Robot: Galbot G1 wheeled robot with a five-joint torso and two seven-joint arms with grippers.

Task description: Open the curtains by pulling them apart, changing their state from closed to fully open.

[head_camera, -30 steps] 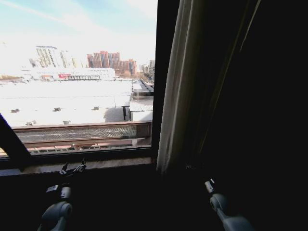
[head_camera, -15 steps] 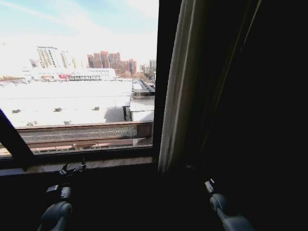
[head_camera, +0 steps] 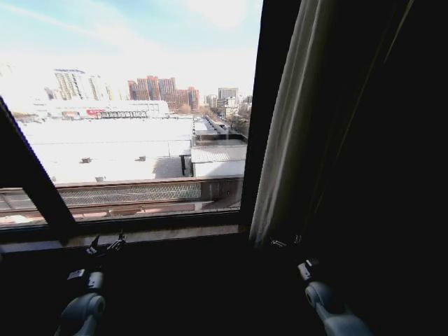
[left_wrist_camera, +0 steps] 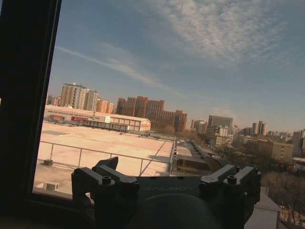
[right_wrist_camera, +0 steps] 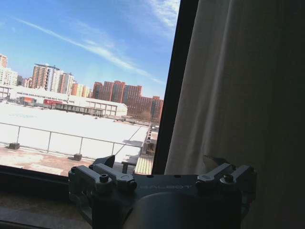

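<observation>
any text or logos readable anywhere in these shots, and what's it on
"GALBOT": embossed on the dark body of the left hand, faint.
"GALBOT": the same mark on the body of the right hand, faint.
A red sign on a low building beyond the window: too small to read.
The curtain carries no text.

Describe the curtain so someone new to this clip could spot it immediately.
Start at the bright window, then cross the black frame bar on its right. The curtain hangs there: a tall, pale, pleated fabric panel, lighter than the dark wall beyond.
</observation>
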